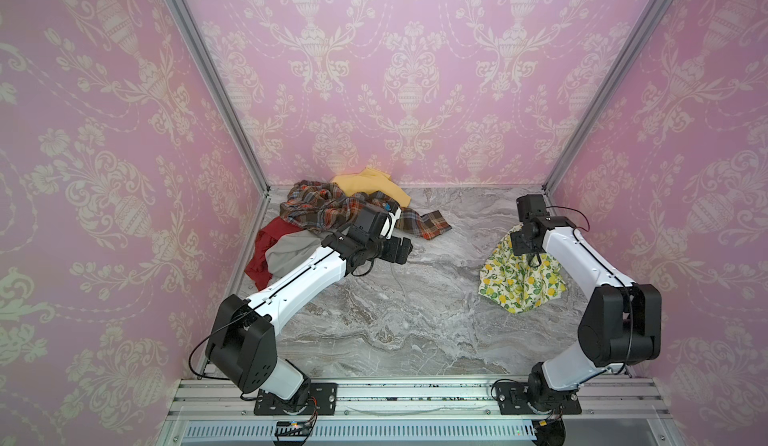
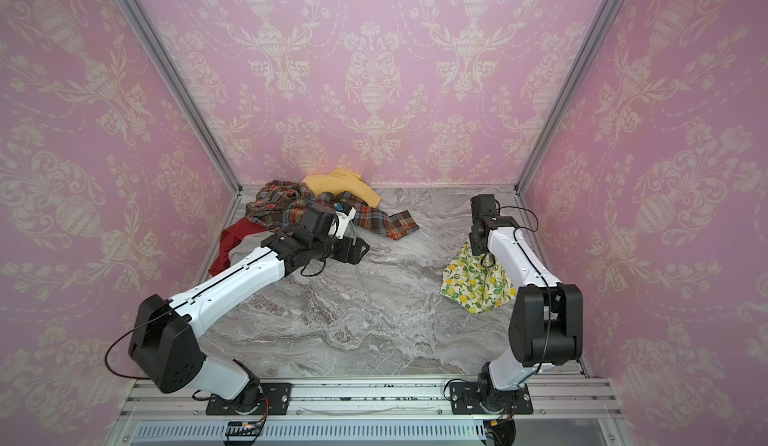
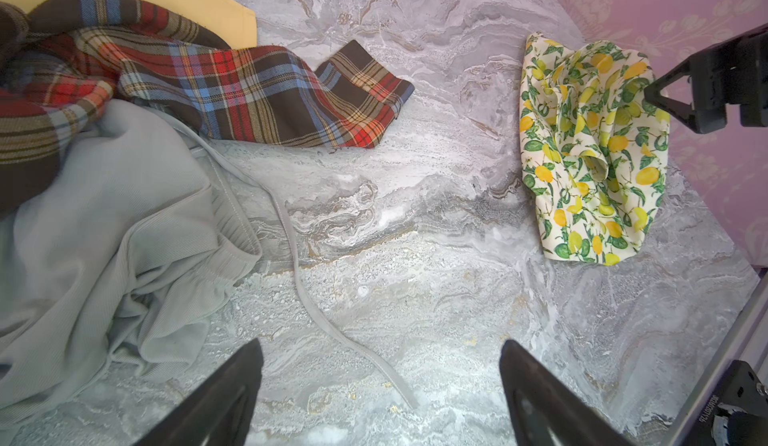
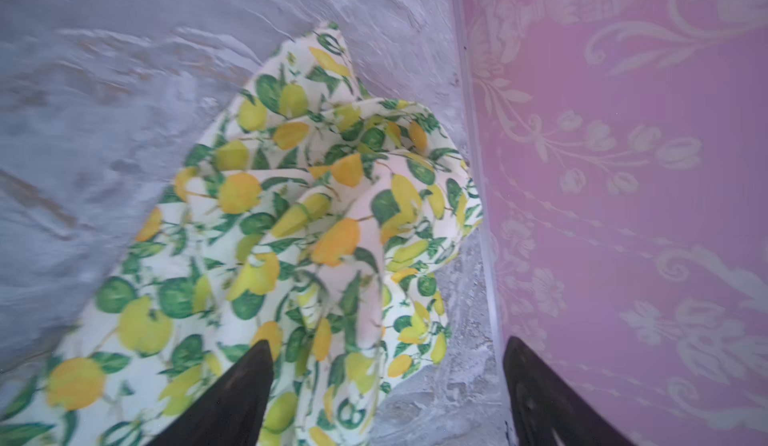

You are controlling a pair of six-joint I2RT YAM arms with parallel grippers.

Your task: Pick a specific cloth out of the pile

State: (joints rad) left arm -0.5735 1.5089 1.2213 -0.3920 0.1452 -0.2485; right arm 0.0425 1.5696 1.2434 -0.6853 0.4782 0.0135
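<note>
Marble tabletop (image 1: 415, 319) open between cloth (image 1: 515, 286) by right wall (image 1: 665, 215) and back-left pile (image 1: 320, 211).

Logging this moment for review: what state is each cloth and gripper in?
pile: heaped in the far left corner.
lemon cloth: crumpled on the table, apart from the pile, not gripped.
grey garment: rumpled, drawstring trailing loose.
left gripper: open, empty.
right gripper: open, over the lemon cloth.

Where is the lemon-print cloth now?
In both top views the lemon-print cloth lies on the table's right side, under the open right gripper, apart from the pile.
</note>
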